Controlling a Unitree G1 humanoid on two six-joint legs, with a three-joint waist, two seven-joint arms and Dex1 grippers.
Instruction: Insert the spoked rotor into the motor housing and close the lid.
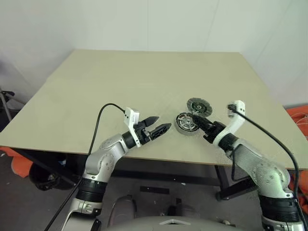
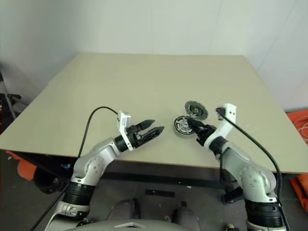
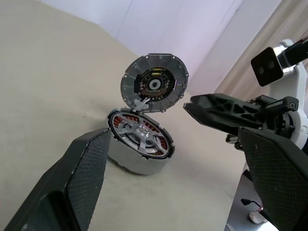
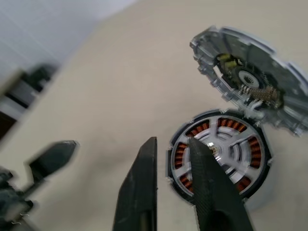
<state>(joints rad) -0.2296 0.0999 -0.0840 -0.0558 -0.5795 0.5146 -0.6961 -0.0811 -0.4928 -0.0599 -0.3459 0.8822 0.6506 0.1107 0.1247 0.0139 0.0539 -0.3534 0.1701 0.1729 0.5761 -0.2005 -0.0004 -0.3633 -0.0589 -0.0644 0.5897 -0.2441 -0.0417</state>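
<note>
on the beige worktop (image 1: 144, 86), the left claw (image 1: 159, 126) hovers with its black fingers spread wide, holding nothing. to its right sits the short grey metal motor housing (image 3: 139, 154), the silver spoked rotor (image 3: 140, 140) inside its copper windings, the dark grey round lid (image 3: 155, 83) hinged upright behind. the right claw (image 4: 172, 144), nearly closed and empty, hangs at the housing's rim.
</note>
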